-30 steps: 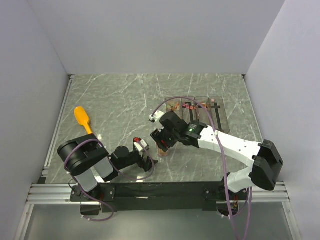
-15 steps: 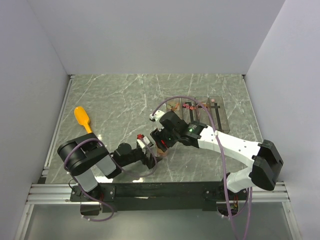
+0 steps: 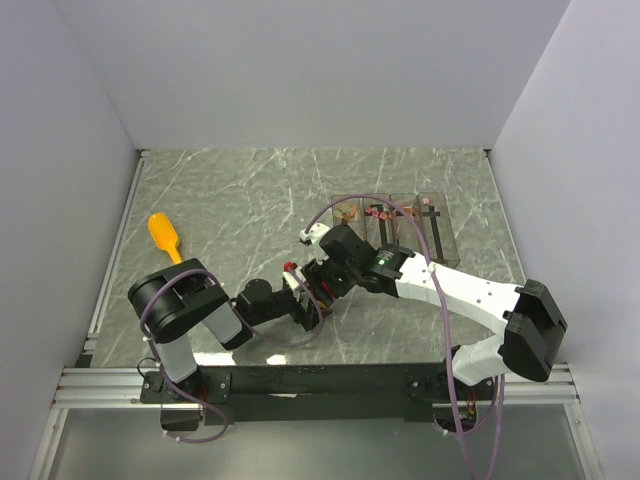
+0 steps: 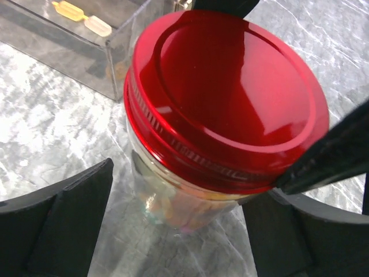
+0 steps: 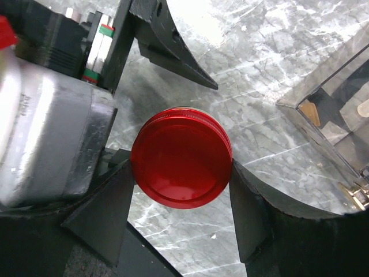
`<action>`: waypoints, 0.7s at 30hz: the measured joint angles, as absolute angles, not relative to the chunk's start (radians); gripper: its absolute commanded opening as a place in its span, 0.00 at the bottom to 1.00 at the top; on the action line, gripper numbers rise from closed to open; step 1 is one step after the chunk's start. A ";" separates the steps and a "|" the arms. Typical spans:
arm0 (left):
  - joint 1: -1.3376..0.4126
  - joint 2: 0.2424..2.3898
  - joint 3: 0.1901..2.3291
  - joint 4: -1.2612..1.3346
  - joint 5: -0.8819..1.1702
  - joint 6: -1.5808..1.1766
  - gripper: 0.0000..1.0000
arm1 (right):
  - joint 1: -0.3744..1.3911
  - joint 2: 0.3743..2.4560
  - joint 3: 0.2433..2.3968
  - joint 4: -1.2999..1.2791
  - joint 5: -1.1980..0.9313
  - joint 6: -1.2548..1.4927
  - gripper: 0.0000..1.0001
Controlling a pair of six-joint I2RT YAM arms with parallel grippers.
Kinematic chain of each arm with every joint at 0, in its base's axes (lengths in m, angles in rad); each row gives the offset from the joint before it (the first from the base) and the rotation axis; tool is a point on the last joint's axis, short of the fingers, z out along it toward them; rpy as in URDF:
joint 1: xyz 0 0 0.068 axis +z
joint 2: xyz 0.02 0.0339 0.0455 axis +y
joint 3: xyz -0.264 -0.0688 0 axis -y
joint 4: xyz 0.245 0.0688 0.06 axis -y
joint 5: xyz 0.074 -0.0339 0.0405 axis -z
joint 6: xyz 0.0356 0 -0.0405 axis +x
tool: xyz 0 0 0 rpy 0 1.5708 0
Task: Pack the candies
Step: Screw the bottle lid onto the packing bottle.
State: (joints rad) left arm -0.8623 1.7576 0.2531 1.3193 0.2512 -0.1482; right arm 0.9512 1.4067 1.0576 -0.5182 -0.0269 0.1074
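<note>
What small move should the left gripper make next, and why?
Probably close the left gripper on the jar below the red lid. Its jaws stand open around the glass, one side apart, while the right gripper clamps the lid; a steadied jar lets the lid turn.

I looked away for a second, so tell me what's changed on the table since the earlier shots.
The left gripper swung right and forward to the red-lidded jar, and its open fingers now straddle it. The right gripper kept its hold on the jar; the yellow scoop and clear organizer stayed put.
</note>
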 measured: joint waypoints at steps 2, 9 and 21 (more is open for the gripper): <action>-0.862 1.765 0.256 1.320 0.262 -0.155 0.84 | 0.951 1.406 1.055 -0.517 -0.029 0.108 0.40; -0.860 1.785 0.257 1.346 0.307 -0.186 0.34 | 0.951 1.397 1.054 -0.517 -0.028 0.091 0.39; -0.862 1.802 0.244 1.386 0.318 -0.158 0.38 | 0.948 1.396 1.065 -0.548 -0.047 0.087 0.39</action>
